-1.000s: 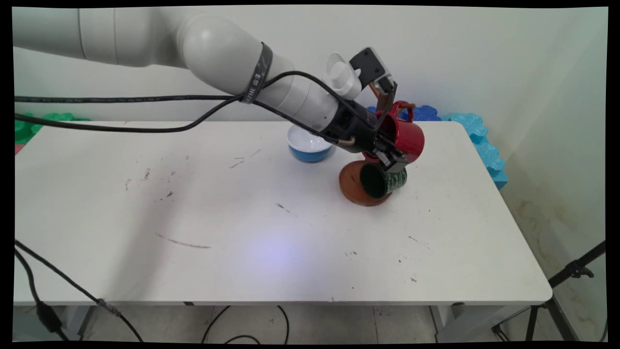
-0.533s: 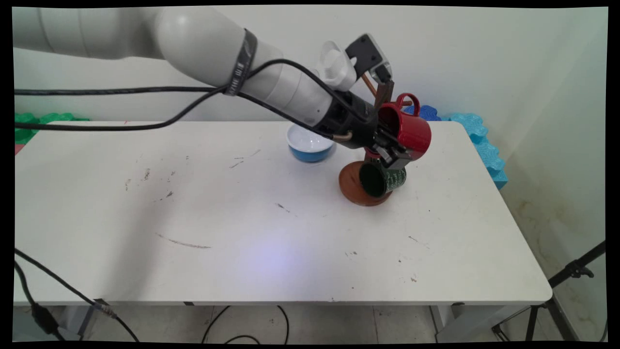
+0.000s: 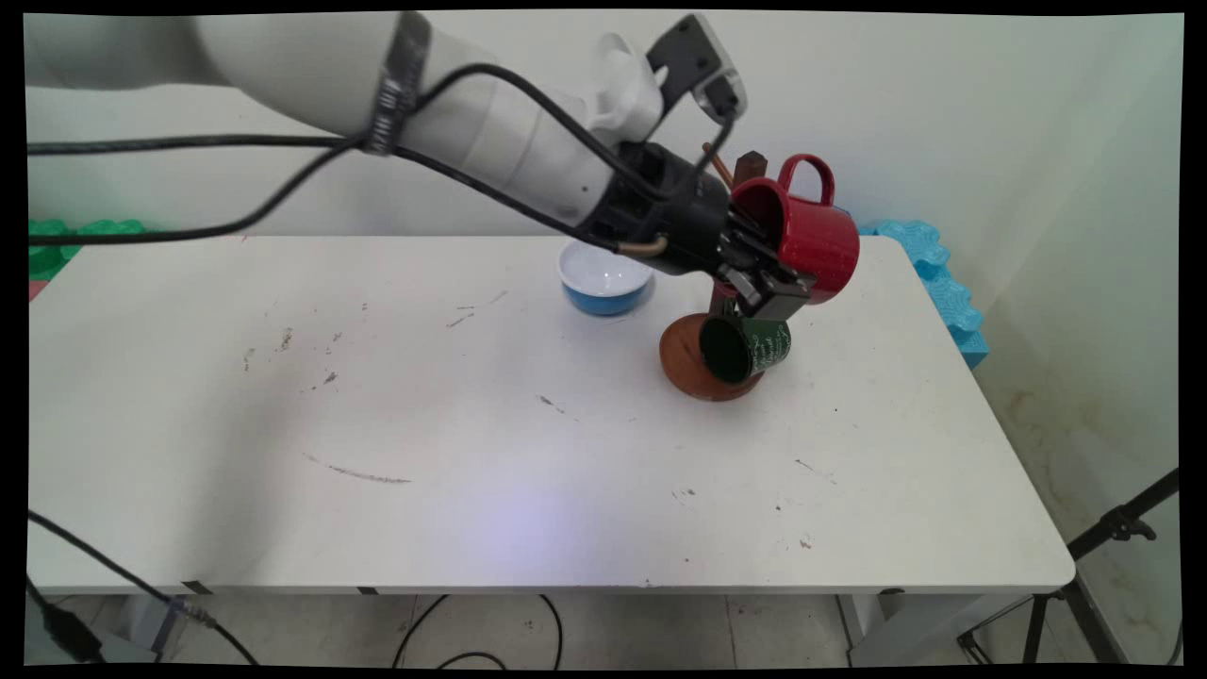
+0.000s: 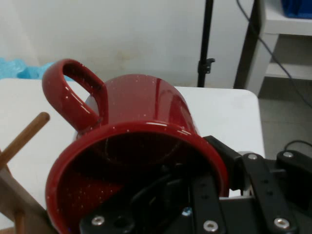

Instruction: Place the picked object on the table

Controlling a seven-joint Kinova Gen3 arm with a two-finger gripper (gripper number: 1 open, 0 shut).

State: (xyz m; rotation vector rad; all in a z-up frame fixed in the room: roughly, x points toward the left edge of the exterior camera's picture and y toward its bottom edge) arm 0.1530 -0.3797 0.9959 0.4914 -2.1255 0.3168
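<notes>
My gripper (image 3: 775,273) is shut on the rim of a red mug (image 3: 806,240), one finger inside it and one outside. The mug lies on its side in the air, handle up, just right of the top of a brown wooden mug tree (image 3: 702,358). In the hand view the red mug (image 4: 141,131) fills the picture, its mouth toward the camera, and a wooden peg (image 4: 22,139) of the tree pokes in at the left. A dark green mug (image 3: 750,347) hangs low on the tree, mouth facing the camera.
A blue bowl (image 3: 603,278) with a white inside stands behind and left of the tree. Blue foam mats (image 3: 929,273) line the table's far right edge. A black stand (image 3: 1113,528) is on the floor at right.
The arm has lifted the red mug up and slightly right, off the tree's upper peg. The green mug and bowl have stayed put.
</notes>
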